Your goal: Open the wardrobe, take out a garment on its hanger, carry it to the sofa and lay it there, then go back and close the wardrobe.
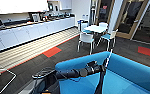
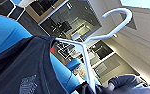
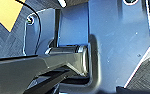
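Note:
The bright blue sofa (image 1: 131, 72) fills the lower right of the head view, directly in front of me. My left arm reaches in from the lower left over the sofa's near end. Its gripper (image 1: 101, 68) is shut on the thin white hanger (image 1: 108, 58), which rises slanting above the sofa back. The black garment (image 1: 100, 83) hangs from it, down over the blue seat. In the left wrist view the hanger (image 2: 87, 62) shows its curved hook, with the garment's (image 2: 23, 70) shoulder draped on one arm of it and the sofa (image 2: 3, 32) behind.
A long white kitchen counter (image 1: 28, 31) runs along the left wall. A white table (image 1: 96, 28) with white-and-teal chairs (image 1: 86, 40) stands beyond the sofa, before wood-framed glass doors (image 1: 131, 17). Dark carpet has an orange patch (image 1: 51, 51).

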### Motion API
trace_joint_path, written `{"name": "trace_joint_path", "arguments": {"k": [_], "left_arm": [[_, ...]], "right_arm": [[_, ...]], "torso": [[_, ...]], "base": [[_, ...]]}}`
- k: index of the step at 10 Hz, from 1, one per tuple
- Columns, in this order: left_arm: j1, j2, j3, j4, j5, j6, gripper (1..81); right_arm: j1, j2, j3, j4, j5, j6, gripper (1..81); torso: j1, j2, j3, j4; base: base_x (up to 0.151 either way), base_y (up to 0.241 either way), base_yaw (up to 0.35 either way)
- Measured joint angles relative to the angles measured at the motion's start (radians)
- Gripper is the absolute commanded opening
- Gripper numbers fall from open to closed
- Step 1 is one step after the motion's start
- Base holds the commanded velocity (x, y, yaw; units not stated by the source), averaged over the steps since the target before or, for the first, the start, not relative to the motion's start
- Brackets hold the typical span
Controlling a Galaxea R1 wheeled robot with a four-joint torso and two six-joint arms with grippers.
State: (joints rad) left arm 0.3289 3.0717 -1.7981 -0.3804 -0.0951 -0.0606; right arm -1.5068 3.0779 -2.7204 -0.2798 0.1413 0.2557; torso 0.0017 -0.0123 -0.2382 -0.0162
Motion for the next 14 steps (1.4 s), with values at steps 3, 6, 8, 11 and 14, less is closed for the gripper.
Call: {"name": "trace_joint_path", "arguments": {"k": [3, 6, 8, 11, 14], "left_arm": [[0.037, 0.005, -0.070, 0.038, 0.005, 0.002, 1.0], [0.043, -0.038, -0.075, 0.061, 0.004, 0.002, 1.0], [0.057, -0.058, -0.089, 0.071, 0.005, 0.003, 1.0], [0.060, -0.089, -0.109, 0.086, 0.005, 0.003, 1.0], [0.087, -0.091, -0.119, 0.108, 0.005, 0.003, 1.0]], "right_arm": [[0.000, 0.000, 0.000, 0.000, 0.000, 0.000, 81.1], [-0.002, 0.000, 0.000, 0.000, 0.007, 0.001, 81.1], [-0.008, -0.001, 0.000, 0.000, 0.008, 0.002, 81.1], [-0.007, -0.006, -0.002, 0.002, 0.008, 0.003, 81.1], [-0.006, -0.006, -0.002, 0.003, 0.009, 0.004, 81.1]], "torso": [[0.000, 0.000, 0.000, 0.000], [0.000, 0.000, 0.000, 0.003], [0.000, 0.000, 0.000, 0.034], [0.000, 0.000, 0.000, 0.096], [0.000, 0.000, 0.000, 0.098]], "base": [[0.000, 0.000, 0.000], [0.000, 0.000, 0.000], [0.000, 0.000, 0.000], [0.000, 0.000, 0.000], [0.000, 0.000, 0.000]]}}
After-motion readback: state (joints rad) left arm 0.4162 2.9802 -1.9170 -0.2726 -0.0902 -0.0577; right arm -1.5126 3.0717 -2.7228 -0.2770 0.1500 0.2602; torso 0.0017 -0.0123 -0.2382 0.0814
